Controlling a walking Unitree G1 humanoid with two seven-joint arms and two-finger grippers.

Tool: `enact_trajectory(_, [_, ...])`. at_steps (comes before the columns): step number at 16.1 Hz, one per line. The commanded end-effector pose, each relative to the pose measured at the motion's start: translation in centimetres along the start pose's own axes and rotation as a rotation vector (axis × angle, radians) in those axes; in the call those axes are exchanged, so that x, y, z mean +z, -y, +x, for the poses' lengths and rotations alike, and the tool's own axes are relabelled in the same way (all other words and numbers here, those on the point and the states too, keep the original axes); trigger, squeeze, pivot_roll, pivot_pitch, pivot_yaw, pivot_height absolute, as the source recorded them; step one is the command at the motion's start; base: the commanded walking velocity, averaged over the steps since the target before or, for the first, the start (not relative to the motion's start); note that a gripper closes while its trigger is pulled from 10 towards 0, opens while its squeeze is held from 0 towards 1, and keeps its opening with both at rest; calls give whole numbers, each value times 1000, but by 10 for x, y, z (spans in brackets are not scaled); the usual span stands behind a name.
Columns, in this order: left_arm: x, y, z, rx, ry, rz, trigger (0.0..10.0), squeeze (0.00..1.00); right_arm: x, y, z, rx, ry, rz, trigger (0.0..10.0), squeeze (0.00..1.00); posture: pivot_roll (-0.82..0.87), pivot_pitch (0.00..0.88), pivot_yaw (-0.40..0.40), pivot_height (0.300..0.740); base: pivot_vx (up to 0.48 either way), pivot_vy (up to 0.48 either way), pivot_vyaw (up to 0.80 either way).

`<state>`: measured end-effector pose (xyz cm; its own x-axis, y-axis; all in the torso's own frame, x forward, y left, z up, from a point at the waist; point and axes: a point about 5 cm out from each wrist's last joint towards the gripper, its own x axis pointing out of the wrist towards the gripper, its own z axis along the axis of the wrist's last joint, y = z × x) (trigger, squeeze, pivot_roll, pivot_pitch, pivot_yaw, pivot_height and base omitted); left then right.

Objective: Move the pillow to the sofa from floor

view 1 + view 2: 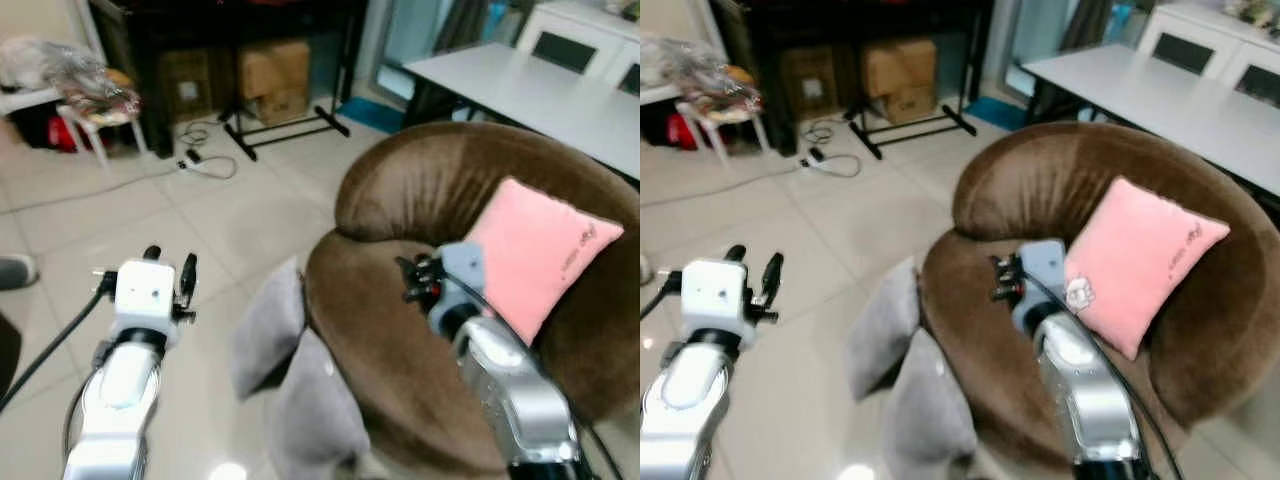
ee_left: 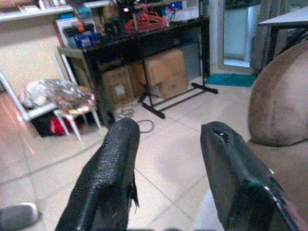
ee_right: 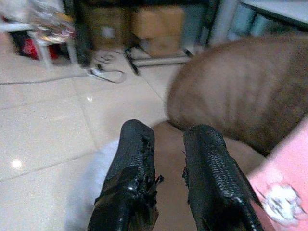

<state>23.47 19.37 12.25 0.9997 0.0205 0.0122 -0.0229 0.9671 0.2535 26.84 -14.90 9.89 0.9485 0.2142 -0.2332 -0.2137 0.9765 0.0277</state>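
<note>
A pink pillow (image 1: 540, 250) leans against the backrest of the round brown sofa (image 1: 430, 190), on its right side. Two grey pillows (image 1: 270, 325) (image 1: 315, 410) lie on the tiled floor, propped against the sofa's front left edge. My right gripper (image 1: 410, 275) hovers over the sofa seat just left of the pink pillow; in the right wrist view its fingers (image 3: 137, 159) stand slightly apart with nothing between them. My left gripper (image 1: 170, 260) is raised above the floor left of the grey pillows, open and empty (image 2: 168, 132).
A white table (image 1: 530, 90) stands behind the sofa at the right. A black stand (image 1: 280, 125), cardboard boxes (image 1: 270, 70), a floor cable (image 1: 205, 160) and a white chair with bags (image 1: 90, 95) line the back. A shoe (image 1: 15, 270) shows at far left.
</note>
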Motion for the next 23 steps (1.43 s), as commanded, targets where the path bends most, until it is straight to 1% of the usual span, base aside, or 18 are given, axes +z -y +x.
enact_trajectory(1, [1, -2, -1, 6, 6, 29, 10000, 0, 1, 2, 1, -5, 14, 12, 10000, 0, -39, 0, -59, 720, 0, 0, 0])
enact_trajectory(2, [0, -1, -1, 5, 3, 48, 10000, 0, -1, 3, 1, -15, 13, 13, 10000, 0, -39, 0, -58, 710, 0, 0, 0])
enact_trajectory(5, [-2, -1, -1, 9, 21, 71, 10000, 0, -5, 10, 0, -81, 34, 39, 10000, 0, -41, 0, -58, 680, 0, 0, 0])
enact_trajectory(8, [-5, 1, -3, -2, 16, 67, 10000, 0, -13, 11, 0, -68, 17, 43, 10000, 0, -41, 0, -56, 635, 0, 0, 0])
enact_trajectory(12, [-5, 2, -3, -7, 21, 68, 10000, 0, -20, 12, 0, -62, 17, 40, 10000, 0, -41, 0, -57, 595, 0, 0, 0])
enact_trajectory(13, [-5, 1, -3, 2, 22, 33, 10000, 0, -21, 12, 1, -56, 21, 32, 10000, 0, -41, 0, -58, 580, 0, 0, 0])
enact_trajectory(16, [-3, -1, -2, 5, 29, 0, 10000, 0, -21, 8, 4, -42, 19, 10, 10000, 0, -40, 0, -60, 575, 0, 0, 0])
enact_trajectory(17, [-4, -1, -2, 3, 29, -3, 10000, 0, -14, 9, 7, -45, 23, 10, 10000, 0, -39, 0, -61, 575, 0, 0, 0])
enact_trajectory(19, [-4, -1, -3, -1, 29, -6, 10000, 0, -13, 9, 8, -48, 24, 2, 10000, 0, -38, 0, -61, 575, 0, 0, 0])
enact_trajectory(21, [-5, 0, -3, -14, 28, -16, 10000, 0, -11, 4, 9, -27, 24, -46, 10000, 0, -37, 0, -62, 575, 283, 0, 0])
enact_trajectory(23, [-6, 0, -3, -17, 28, -20, 10000, 0, -9, 2, 10, -21, 27, -52, 10000, 0, -36, 0, -64, 575, 309, 0, 622])
